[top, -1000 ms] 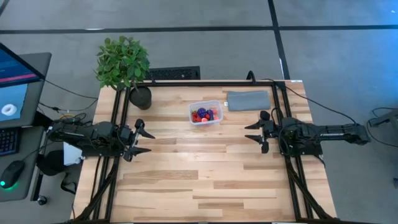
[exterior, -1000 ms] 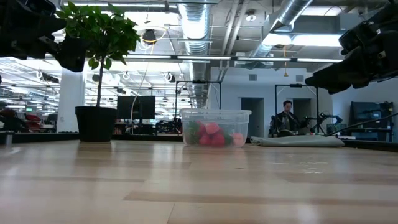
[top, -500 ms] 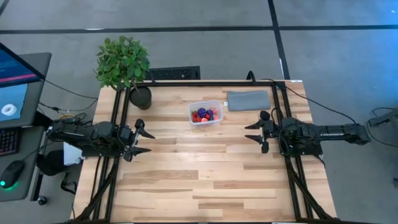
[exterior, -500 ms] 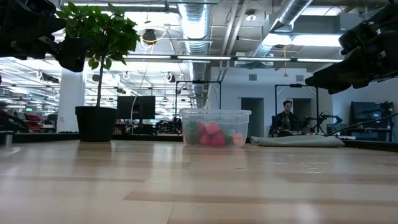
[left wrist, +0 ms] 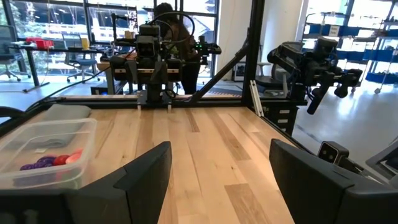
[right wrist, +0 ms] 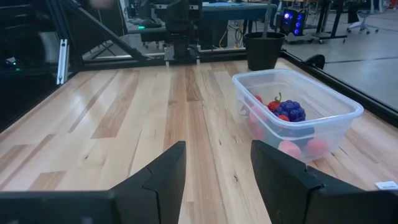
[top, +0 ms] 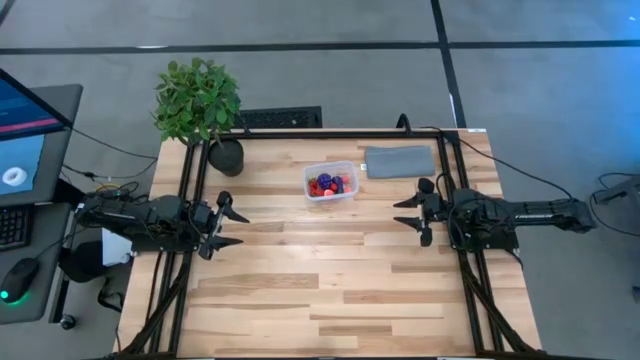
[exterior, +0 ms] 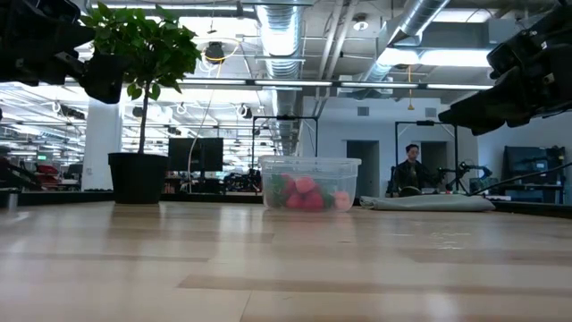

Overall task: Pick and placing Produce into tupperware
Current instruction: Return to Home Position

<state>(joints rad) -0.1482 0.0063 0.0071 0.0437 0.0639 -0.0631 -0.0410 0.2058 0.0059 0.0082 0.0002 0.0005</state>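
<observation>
The left gripper (top: pixel 240 229) and right gripper (top: pixel 398 213) hang open and empty at the table's (top: pixel 300 295) side edges; we should park gently, away from the tupperware (top: pixel 330 164).

The wooden table (top: pixel 320 290) carries the tupperware (top: pixel 311 176) (produce (top: pixel 331 184) inside), a grey pad (top: pixel 398 161) and a potted plant (top: pixel 197 100).

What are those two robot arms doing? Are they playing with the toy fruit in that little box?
Neither arm is holding anything. The left gripper and the right gripper hover at opposite sides of the table, jaws open and empty, pointing toward each other. The toy produce lies piled inside the clear tupperware, which sits between the potted plant and the grey pad. It looks like the packing job is finished.
</observation>
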